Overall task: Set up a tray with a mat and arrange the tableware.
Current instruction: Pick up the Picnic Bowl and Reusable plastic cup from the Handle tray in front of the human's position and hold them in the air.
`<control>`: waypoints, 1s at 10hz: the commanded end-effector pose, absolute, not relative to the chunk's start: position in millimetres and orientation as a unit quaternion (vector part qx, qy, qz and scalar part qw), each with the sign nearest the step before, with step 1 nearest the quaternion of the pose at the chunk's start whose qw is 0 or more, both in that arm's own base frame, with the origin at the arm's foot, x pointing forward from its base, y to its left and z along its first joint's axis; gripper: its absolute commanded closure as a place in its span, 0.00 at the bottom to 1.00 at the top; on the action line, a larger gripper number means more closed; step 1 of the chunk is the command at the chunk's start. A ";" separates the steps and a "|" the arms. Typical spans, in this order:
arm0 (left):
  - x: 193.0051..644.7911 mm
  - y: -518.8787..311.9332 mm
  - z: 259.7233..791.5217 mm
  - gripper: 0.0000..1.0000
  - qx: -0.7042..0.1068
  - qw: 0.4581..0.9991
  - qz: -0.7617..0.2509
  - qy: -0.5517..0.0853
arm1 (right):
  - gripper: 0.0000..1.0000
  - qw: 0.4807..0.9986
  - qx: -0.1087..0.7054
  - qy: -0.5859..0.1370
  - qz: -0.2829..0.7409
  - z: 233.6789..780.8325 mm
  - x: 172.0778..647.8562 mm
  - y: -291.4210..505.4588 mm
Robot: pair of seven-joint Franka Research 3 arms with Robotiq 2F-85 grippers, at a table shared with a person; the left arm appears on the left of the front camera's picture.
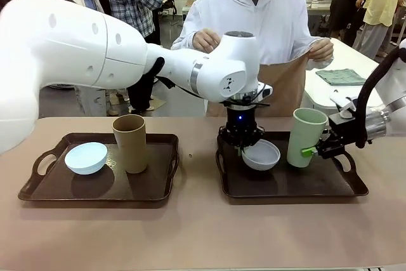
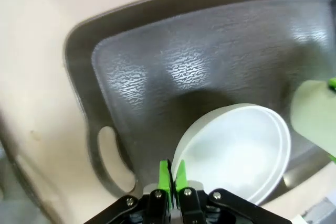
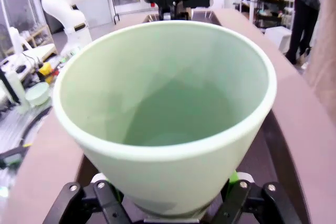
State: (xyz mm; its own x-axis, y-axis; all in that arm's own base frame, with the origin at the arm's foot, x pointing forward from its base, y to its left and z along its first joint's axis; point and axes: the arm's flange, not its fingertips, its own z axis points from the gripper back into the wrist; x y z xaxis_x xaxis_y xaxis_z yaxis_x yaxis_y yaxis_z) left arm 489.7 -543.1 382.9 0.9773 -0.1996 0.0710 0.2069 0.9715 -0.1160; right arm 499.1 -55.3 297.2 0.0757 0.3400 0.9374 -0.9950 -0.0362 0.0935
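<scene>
Okay, left hand [image 1: 244, 146] has its pads pressed together, pinching the rim of the white-grey bowl [image 1: 263, 155]. The bowl hangs tilted just below the hand, over the right tray [image 1: 342, 185]. Pale green tumbler [image 1: 306, 136] stands upright between the right hand [image 1: 315, 152] fingers, over the same tray and just beside the bowl. That hand is clamping it. Well away from both hands, the other tray [image 1: 158, 188] carries the pale blue bowl [image 1: 85, 158], with the tan-brown tumbler [image 1: 130, 143] just beside it. Beyond the left hand, a person holds a brown mat [image 1: 285, 87] up at the table [image 1: 196, 226] far edge.
</scene>
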 end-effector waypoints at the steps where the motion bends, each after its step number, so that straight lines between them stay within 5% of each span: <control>1: 471.7 -506.2 446.1 1.00 -0.076 0.991 -0.095 -0.056 | 1.00 0.591 0.434 -0.371 0.569 379.9 480.3 -62.2; 6: 427.4 -471.9 594.5 1.00 -0.065 0.990 -0.068 -0.110 | 1.00 0.611 0.389 -0.364 0.586 500.5 435.9 -39.6; 10: 433.3 -471.7 601.2 1.00 -0.076 0.987 -0.083 -0.115 | 1.00 0.600 0.391 -0.374 0.589 514.5 438.1 -44.4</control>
State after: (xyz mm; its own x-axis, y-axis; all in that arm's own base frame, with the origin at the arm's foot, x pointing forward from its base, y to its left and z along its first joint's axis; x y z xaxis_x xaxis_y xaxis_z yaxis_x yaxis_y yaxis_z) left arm 429.7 -471.1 602.5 0.9659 -0.1361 0.2201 0.1670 0.9775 -0.1287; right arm 440.0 -46.8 511.7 0.0399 0.4251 0.9043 -0.9992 0.0172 0.0360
